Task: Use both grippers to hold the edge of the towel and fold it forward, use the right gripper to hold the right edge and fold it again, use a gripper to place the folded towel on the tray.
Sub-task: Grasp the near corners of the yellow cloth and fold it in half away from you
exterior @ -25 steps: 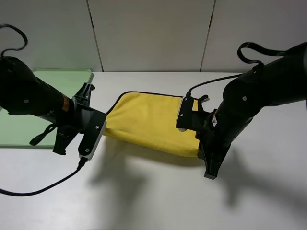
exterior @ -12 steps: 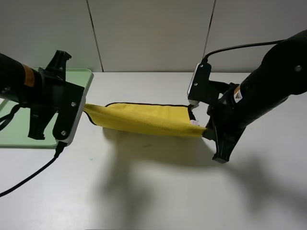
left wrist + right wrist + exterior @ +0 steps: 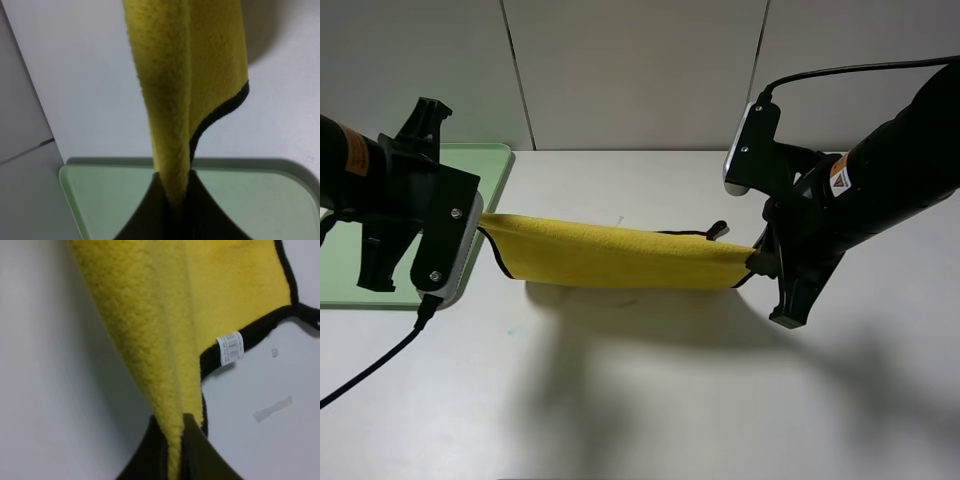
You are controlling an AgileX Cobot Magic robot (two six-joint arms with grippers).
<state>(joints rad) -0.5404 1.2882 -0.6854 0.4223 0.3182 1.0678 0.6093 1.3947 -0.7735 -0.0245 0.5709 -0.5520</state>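
Observation:
The yellow towel [image 3: 615, 258] hangs stretched between my two arms above the white table, its far part lying on the surface. My left gripper [image 3: 482, 222] is shut on the towel's left end, my right gripper [image 3: 756, 264] shut on its right end. The left wrist view shows the yellow cloth [image 3: 172, 100] pinched between shut jaws, its black edge [image 3: 220, 112] curving beside it. The right wrist view shows the towel [image 3: 150, 325] clamped the same way, with the white tag [image 3: 230, 348] and the black trim [image 3: 250, 330]. The pale-green tray [image 3: 485, 160] lies at the far left, partly behind my left arm.
A small black corner loop [image 3: 717, 230] sticks out at the towel's far right corner. A black cable [image 3: 370, 372] trails from the left arm over the table's front left. A grey panelled wall [image 3: 640, 70] closes the back. The tray's corner [image 3: 90, 200] shows under the left gripper.
Both grippers have carried the held towel edge up, and the visible yellow sheet has narrowed to a long band. The arms have spread further apart.

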